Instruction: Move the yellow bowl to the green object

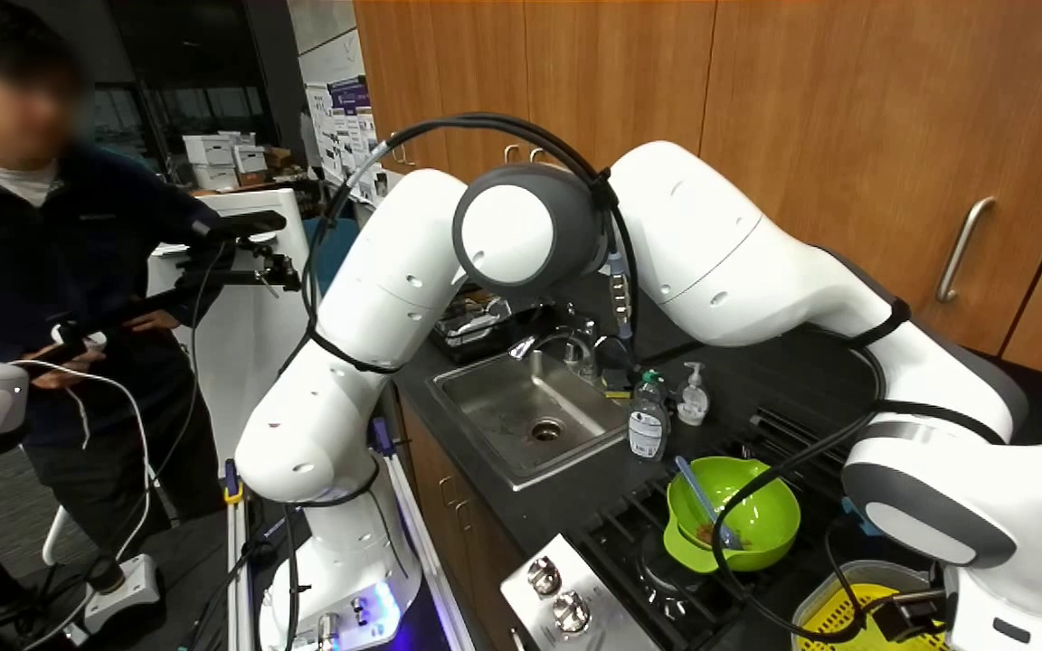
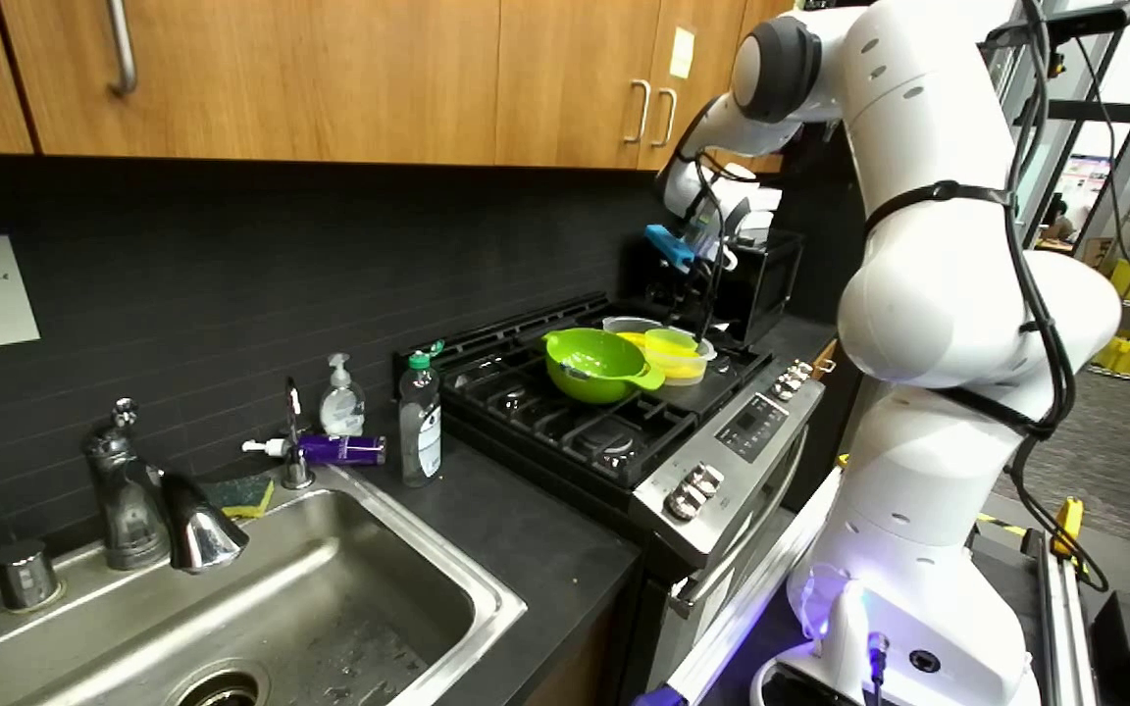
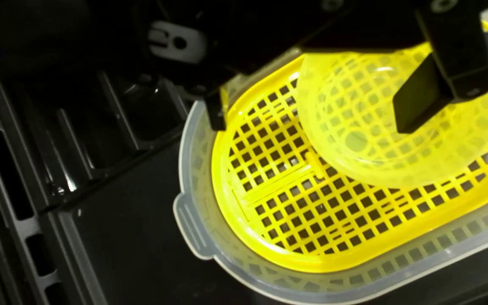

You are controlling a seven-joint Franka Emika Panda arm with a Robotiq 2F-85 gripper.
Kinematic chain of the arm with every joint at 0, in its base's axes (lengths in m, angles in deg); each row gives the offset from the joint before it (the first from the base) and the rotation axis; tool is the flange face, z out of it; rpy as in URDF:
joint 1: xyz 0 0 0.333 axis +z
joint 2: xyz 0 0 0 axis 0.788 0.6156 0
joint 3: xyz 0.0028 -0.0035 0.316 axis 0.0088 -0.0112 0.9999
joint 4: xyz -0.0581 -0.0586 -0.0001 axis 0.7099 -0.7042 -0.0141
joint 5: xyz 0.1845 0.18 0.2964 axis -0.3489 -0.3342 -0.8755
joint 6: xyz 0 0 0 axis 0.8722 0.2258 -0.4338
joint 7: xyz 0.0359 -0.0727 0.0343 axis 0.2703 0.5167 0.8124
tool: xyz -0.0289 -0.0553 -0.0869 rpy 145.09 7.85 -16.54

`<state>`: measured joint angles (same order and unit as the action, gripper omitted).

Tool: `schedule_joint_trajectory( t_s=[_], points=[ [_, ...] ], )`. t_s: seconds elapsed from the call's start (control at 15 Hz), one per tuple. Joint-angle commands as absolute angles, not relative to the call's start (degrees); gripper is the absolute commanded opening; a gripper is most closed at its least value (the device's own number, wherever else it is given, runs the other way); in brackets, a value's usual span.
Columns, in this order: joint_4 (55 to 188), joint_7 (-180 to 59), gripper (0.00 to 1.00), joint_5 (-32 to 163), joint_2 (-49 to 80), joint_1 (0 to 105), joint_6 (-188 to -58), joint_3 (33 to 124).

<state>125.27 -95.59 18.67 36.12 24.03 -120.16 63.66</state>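
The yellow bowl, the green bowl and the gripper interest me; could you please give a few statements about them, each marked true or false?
1. The gripper is open. True.
2. A blue utensil is in the green bowl. True.
3. The green bowl stands in the sink. False: it stands on the stove.
4. In the wrist view, the yellow bowl overlaps the yellow basket. True.
5. The yellow bowl is opaque. False: the yellow basket shows through it.
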Motion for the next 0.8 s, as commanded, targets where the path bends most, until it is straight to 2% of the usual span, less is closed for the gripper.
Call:
schedule_joint_trajectory(
  t_s=[0.0, 0.73],
  points=[
    [122.76, -98.53, 1.00, 22.05, 37.63, 24.26, -116.52, 63.19],
    [114.24, -103.10, 1.00, 25.31, 44.41, 21.73, -108.24, 63.77]
  ],
)
